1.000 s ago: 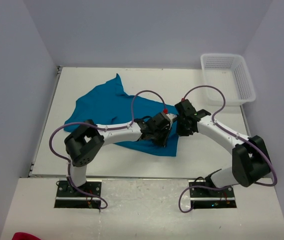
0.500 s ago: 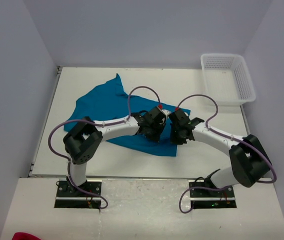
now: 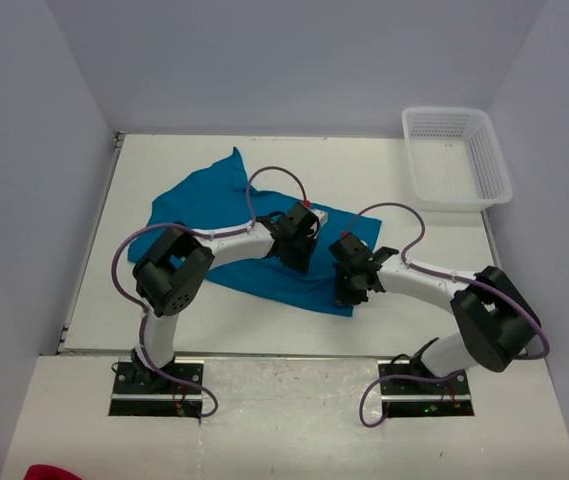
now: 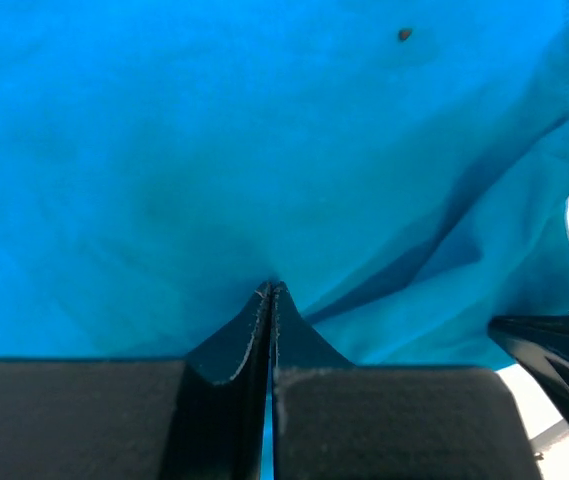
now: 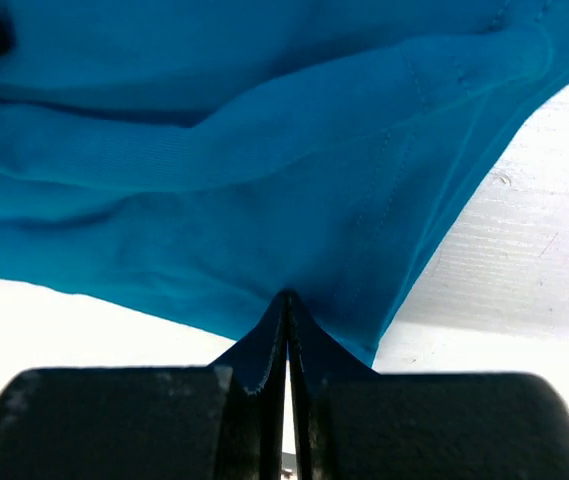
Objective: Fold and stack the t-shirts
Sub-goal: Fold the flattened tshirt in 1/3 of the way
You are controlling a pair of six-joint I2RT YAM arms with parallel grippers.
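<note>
One teal-blue t-shirt [image 3: 204, 205] lies spread and wrinkled on the white table, left of centre. My left gripper [image 3: 297, 260] is over its right part, shut, with its tips at the cloth [image 4: 214, 150] but not pinching it; a fold runs off to the right. My right gripper [image 3: 345, 293] is at the shirt's near right corner, also shut. Its tips [image 5: 286, 294] nip the cloth [image 5: 214, 200] just inside the stitched hem, with bare table showing beyond the edge. The two grippers stand close together.
A white mesh basket [image 3: 494, 165] stands at the back right corner of the table. The table's near edge [image 3: 264, 352] runs just in front of the shirt. Something red [image 3: 49, 472] lies at the bottom left, off the table.
Both grippers have moved left over the shirt's right side, the right one also nearer the front edge. The right jaws have shut; the left stayed shut.
</note>
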